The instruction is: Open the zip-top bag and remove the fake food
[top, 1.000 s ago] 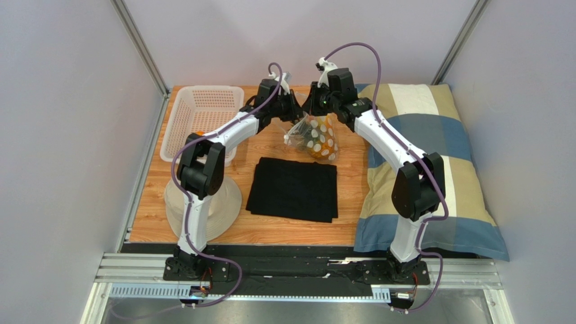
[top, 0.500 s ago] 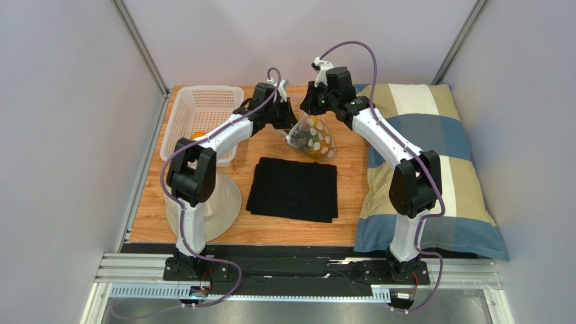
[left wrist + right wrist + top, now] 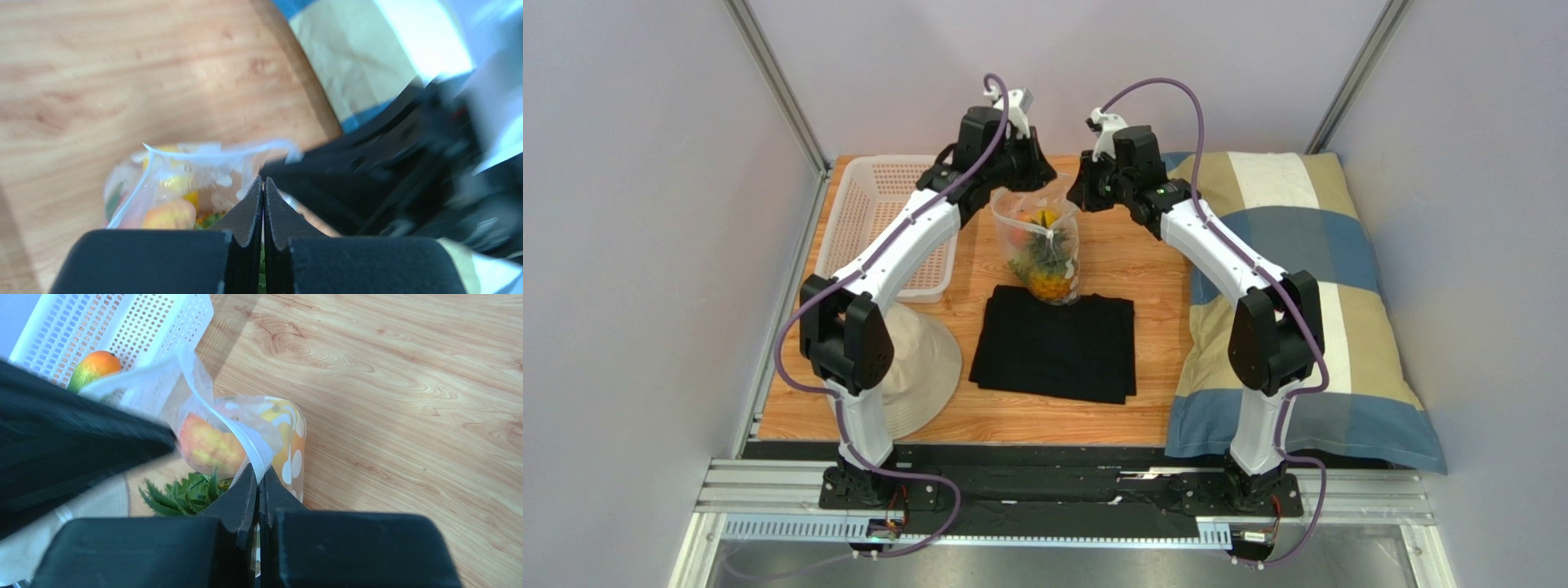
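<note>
A: Top view: the zip-top bag (image 3: 1041,251) is hanging over the tabletop (image 3: 1136,263) between both arms, its mouth gaping and the fake food (image 3: 1048,276) sagging at the bottom.

B: Left wrist: the left pincer (image 3: 263,185) is shut above the open mouth, holding no lip (thin, slippery film).

A: Right wrist: the right pincer (image 3: 258,478) is clamping one lip. The bag is looking light and floppy, so I'm judging the rim the only safe hold.

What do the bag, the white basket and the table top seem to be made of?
The zip-top bag: thin clear plastic film, glossy, crumpled, fake food visible through it. The white basket: probably rigid plastic, with rows of small holes. The table top: wood or wood-look laminate, grain lines showing.
</note>
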`<action>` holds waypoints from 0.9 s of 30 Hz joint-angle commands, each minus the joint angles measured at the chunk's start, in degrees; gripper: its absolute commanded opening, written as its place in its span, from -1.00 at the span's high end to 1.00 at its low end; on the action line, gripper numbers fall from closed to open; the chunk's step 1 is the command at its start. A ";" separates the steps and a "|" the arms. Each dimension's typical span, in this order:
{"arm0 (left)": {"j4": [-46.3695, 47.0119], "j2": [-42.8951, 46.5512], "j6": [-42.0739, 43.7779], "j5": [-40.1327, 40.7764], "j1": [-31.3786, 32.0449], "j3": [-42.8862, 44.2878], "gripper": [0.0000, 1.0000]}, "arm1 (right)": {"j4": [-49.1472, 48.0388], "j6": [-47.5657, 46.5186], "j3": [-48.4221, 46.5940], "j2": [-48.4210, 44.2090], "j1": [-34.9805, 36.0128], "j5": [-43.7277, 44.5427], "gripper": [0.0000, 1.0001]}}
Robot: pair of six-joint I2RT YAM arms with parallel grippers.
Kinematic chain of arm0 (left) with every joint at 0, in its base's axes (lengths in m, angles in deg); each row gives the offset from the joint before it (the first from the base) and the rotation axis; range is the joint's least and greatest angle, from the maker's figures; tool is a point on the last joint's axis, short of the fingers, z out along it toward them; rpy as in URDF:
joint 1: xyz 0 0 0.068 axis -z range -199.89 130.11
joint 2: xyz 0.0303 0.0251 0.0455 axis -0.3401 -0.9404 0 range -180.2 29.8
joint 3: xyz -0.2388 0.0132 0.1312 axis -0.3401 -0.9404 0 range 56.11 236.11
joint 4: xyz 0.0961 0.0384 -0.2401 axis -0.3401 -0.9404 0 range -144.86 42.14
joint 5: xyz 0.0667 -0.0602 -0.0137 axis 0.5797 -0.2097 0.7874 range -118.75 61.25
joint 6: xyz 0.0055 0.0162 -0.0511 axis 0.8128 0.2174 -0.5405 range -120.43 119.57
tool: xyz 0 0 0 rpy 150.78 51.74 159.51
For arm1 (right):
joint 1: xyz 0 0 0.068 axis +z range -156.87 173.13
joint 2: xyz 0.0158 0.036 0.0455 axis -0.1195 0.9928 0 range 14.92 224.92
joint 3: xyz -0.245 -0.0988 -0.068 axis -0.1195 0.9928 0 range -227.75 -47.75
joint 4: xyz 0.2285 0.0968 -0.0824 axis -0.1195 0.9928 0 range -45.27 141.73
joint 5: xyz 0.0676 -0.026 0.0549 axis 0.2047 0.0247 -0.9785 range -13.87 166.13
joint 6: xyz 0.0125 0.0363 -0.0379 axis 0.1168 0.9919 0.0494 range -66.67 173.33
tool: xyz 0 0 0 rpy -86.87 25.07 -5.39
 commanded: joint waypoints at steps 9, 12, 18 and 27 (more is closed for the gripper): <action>-11.21 -6.38 2.70 1.38 0.11 15.80 1.00 | -2.09 -2.54 -1.67 -1.53 1.51 1.96 1.00; -13.41 -0.67 3.93 2.69 0.11 8.69 0.77 | -2.18 -2.10 -1.85 -1.35 1.68 1.00 1.00; -20.79 5.23 7.00 5.24 0.11 2.88 0.16 | -2.09 -2.01 -1.23 -1.96 1.68 0.38 1.00; -16.32 11.66 8.68 3.57 0.11 -5.30 0.35 | -2.18 -1.92 -1.23 -2.05 1.68 -0.32 1.00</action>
